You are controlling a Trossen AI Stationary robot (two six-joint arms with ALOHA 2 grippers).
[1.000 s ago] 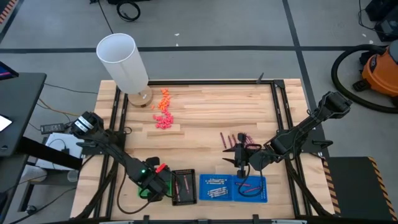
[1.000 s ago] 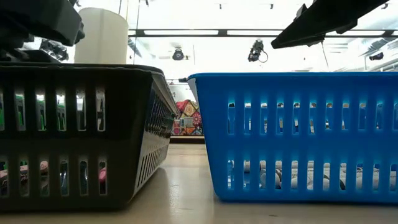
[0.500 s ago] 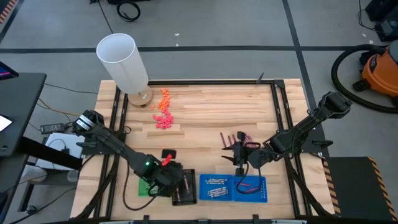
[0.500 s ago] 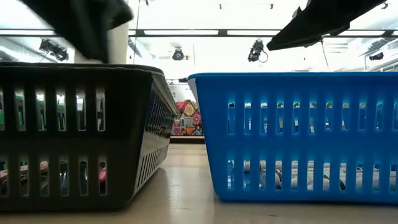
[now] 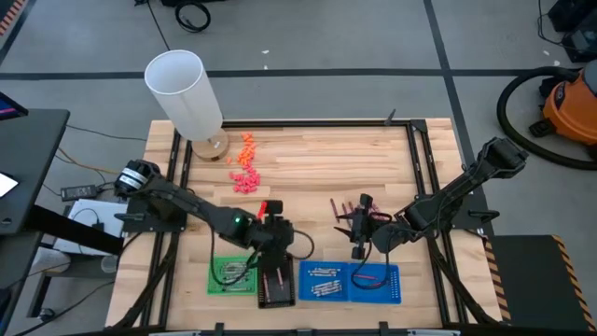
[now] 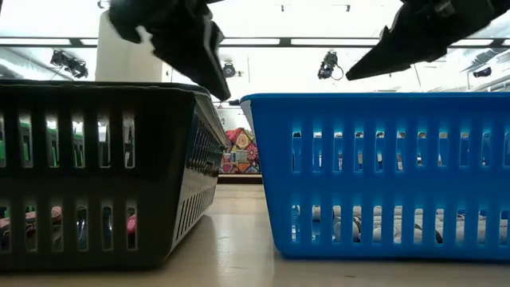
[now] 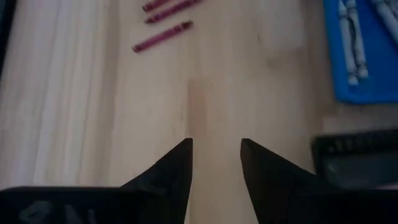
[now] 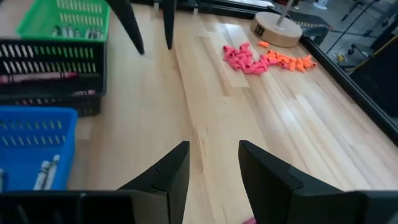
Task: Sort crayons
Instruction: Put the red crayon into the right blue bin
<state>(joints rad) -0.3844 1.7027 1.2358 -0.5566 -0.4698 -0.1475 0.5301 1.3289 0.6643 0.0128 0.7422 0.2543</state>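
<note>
A few magenta crayons lie loose on the wooden table between my two grippers. Grey crayons lie in the blue tray, and two magenta crayons lie in the black tray. My left gripper hangs open over the table just beyond the black tray's far end, pointing toward the loose crayons, with nothing between its fingers. My right gripper hovers open and empty beside the loose crayons, above the blue tray's far edge.
A green tray sits left of the black one at the near edge. Pink lumps and orange lumps lie at the far left beside a white lamp. Bare wood stretches across the table's far half.
My left gripper has swung from the near left, beside the green and black trays, up and toward the table's right and far side, turning as it went. It now hangs past the black tray's far end, and the green tray is uncovered.
</note>
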